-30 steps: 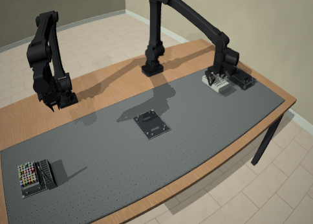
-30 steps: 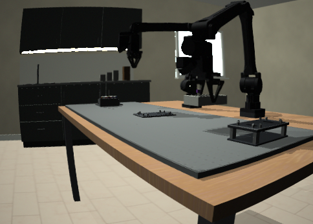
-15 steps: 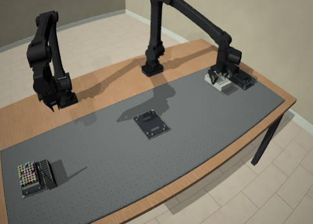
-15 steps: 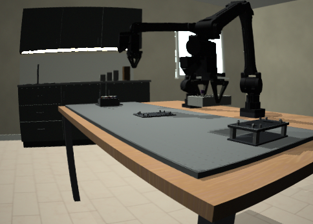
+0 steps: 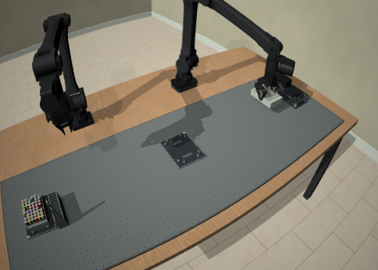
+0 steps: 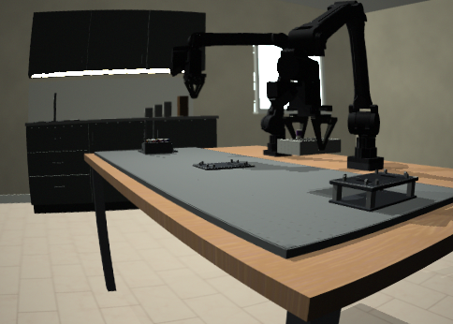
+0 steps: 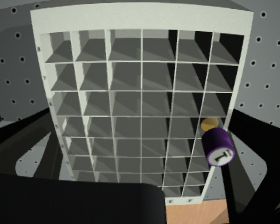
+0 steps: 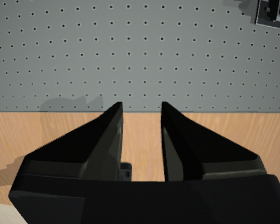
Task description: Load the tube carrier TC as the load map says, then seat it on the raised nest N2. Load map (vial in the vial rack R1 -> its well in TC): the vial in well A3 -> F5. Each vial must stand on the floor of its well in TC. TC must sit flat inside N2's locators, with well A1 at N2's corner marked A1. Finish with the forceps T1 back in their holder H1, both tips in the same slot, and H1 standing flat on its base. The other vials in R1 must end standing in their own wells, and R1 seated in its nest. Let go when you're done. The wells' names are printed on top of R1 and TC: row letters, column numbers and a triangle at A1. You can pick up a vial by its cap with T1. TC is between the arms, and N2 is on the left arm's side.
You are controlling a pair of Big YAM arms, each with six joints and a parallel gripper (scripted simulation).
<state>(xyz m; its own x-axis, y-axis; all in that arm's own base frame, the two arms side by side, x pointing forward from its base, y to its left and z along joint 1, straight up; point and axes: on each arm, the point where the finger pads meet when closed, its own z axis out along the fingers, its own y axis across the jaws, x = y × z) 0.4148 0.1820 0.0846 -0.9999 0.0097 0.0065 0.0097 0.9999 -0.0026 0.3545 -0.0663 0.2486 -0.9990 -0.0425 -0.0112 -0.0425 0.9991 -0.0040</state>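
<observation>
Carrier TC (image 5: pixel 272 101) (image 6: pixel 306 147) (image 7: pixel 142 21), perforated mat (image 5: pixel 234 154) (image 6: pixel 234 204) (image 7: pixel 257 37) (image 8: pixel 137 46), tiled floor (image 5: pixel 250 244) (image 6: pixel 56 246) (image 8: pixel 7 215)

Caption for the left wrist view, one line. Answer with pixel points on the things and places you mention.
Left gripper (image 5: pixel 261 93) (image 6: pixel 310 143) (image 7: pixel 142 145) clamping the white tube carrier (image 5: pixel 266 97) (image 6: pixel 309 146) (image 7: pixel 142 21), one purple-capped vial (image 6: pixel 299 134) (image 7: pixel 218 146) in it.
</observation>
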